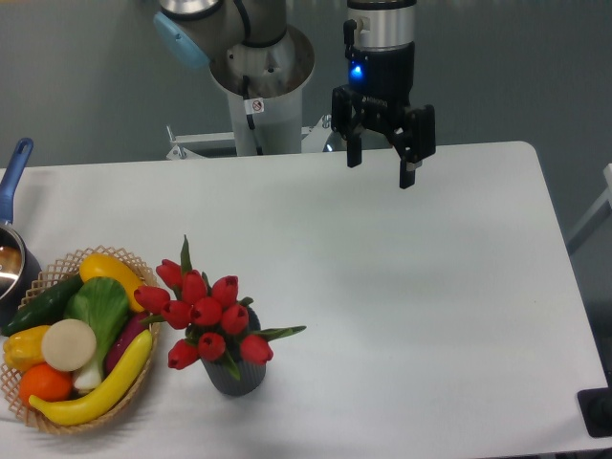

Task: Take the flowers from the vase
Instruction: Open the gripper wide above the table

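One gripper [381,170] jaws apart, well above flowers [206,311] in vase [235,376]

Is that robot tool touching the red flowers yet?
Apart. The fixed camera shows the tool hanging open near the table's far edge, with bare tabletop between it and the flowers in the vase.

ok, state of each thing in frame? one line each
gripper: open, empty, hanging above the far side of the table
flowers: upright in the vase, untouched
vase: standing upright near the front edge, beside the basket
basket: full of fruit and vegetables, at the front left
pot: at the left edge, mostly cut off, contents unclear
table: white
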